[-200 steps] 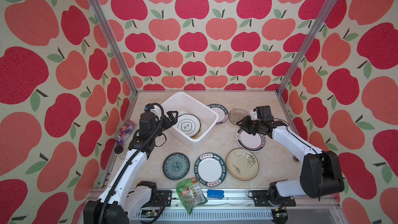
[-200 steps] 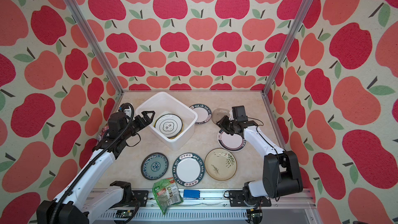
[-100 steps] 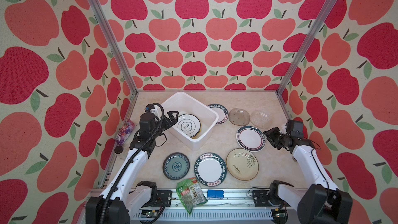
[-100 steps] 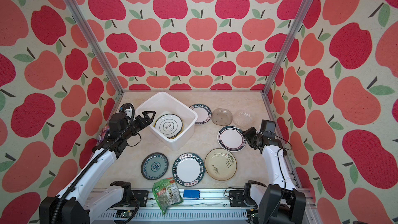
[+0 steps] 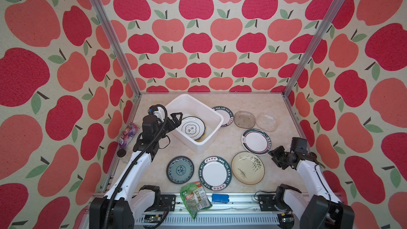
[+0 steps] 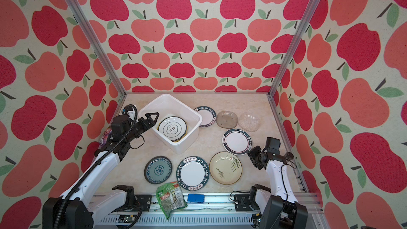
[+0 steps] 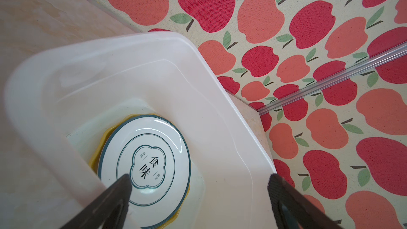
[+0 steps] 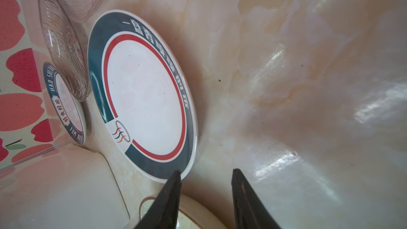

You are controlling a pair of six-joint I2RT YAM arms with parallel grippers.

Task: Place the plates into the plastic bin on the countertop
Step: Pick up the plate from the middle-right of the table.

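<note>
Right gripper part-open, empty, low by the countertop's right edge; red-ringed plate lies flat just left and far of it, near rim facing the jaws; right arm nearer. Left gripper spread wide, empty, over plastic bin's left rim.

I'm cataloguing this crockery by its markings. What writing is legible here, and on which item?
"食味": centre of the white plate in the plastic bin; side characters unreadable.
"HAO SHI HAO WEI": rim of the front lettered plate.
"HAO SHI", "好食好味", "HAO WEI": rim of the rear lettered plate.
Rim characters on the red-ringed plate: too skewed to read.
Print on the green snack packet: too small.
</note>
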